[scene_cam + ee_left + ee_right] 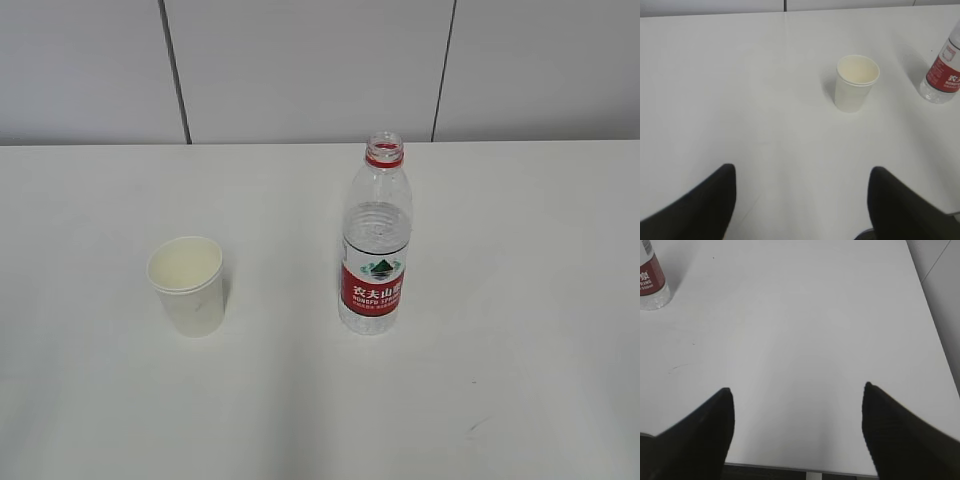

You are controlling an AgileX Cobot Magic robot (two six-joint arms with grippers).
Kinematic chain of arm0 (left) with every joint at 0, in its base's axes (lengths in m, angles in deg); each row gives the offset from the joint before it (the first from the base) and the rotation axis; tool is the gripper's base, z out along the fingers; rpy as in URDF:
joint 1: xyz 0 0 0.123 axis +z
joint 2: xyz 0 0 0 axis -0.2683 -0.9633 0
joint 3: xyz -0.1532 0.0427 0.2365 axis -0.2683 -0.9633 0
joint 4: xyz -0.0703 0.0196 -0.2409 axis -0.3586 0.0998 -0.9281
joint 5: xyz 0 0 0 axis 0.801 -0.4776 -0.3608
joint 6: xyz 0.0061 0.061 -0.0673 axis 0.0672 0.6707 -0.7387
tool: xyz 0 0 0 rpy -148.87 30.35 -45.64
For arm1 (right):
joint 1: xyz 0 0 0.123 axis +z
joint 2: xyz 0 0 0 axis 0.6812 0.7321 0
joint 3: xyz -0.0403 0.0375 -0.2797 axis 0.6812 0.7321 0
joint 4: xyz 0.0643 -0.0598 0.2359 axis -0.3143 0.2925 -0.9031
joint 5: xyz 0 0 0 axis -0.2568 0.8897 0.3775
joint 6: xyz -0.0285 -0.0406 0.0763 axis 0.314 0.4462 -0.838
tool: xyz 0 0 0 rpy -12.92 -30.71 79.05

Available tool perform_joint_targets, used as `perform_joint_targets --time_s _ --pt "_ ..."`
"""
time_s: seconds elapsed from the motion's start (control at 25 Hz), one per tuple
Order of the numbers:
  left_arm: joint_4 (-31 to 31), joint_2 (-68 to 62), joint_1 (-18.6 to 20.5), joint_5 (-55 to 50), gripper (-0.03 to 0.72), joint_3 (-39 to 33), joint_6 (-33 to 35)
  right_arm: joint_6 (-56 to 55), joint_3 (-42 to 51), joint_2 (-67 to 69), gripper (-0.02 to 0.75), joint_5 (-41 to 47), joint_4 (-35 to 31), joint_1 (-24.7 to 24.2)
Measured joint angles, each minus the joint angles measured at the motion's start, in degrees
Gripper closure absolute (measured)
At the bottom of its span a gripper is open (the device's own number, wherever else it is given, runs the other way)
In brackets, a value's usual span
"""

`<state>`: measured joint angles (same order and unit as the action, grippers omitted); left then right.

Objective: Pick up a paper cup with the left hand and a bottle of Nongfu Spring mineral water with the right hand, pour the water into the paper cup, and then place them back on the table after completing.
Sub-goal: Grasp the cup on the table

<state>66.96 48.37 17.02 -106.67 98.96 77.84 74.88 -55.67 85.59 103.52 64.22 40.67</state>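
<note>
Both arms were clear of the exterior view, nothing grasped yet. Paper cup (187, 285) stood upright on the table (90, 400), open mouth up, left of the bottle (375, 240) and well apart from it. Bottle was upright too, cap off, long axis vertical, so a side-on grasp looked right for both.

Left hand (800, 200) had fingers spread wide, empty; cup (856, 82) lay ahead and slightly right of its centreline.

Right hand (797, 430) was also spread, empty; bottle (651, 282) sat far up-left of it, only the base in frame, so its reach was probably the longer one. Water level was hard to read through the clear plastic.
</note>
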Motion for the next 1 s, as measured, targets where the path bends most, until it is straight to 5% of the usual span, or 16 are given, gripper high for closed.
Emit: perform_joint_targets --time_s 1.0 --pt "0.0 0.0 0.0 0.0 0.188 0.0 0.0 0.0 -0.1 0.0 0.150 -0.4 0.0 0.0"
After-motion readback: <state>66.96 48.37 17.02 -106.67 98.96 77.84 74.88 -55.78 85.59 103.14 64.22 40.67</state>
